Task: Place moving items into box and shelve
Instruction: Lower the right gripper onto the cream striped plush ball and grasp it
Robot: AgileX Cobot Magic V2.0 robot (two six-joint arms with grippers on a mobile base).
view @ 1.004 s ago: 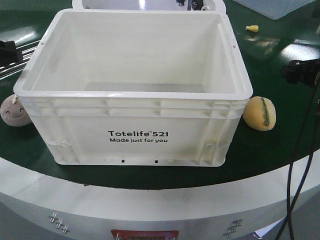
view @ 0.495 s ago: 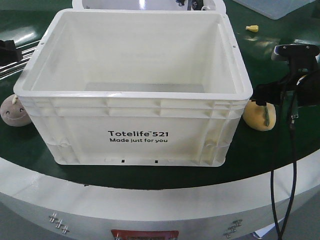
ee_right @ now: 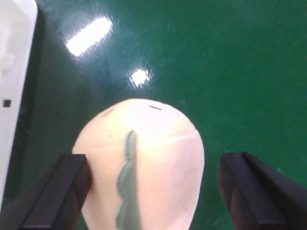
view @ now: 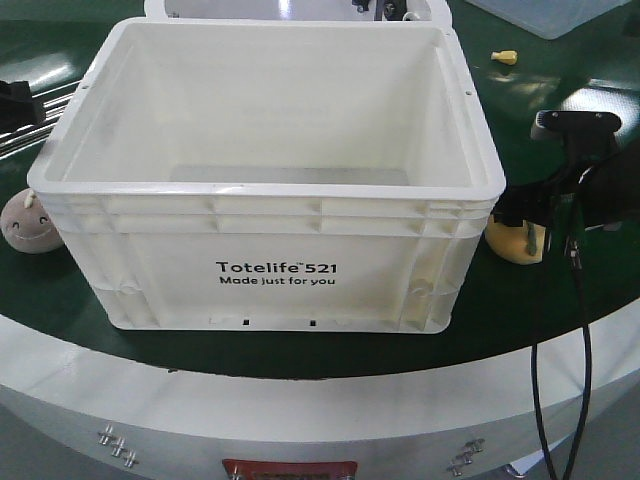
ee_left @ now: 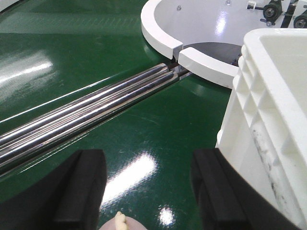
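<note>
The yellow oval plush toy with a green stripe [view: 512, 243] lies on the green desk [view: 500, 310], just beside the right front corner of the large white plastic crate [view: 270, 187], which holds nothing. It looks light, soft and squashy, so I judge a gentle squeeze across its middle, either side of the stripe, will hold it without slipping. The right end effector [ee_right: 158, 191] is spread wide around it. One finger is nearly at the toy's flank and the other is well apart. The left end effector [ee_left: 151, 191] also gapes, above the greyish-pink round plush toy [view: 28, 222]. Compared with a second ago, the right arm has come in from the frame's edge and settled lower over the toy; the toys and crate have not shifted.
</note>
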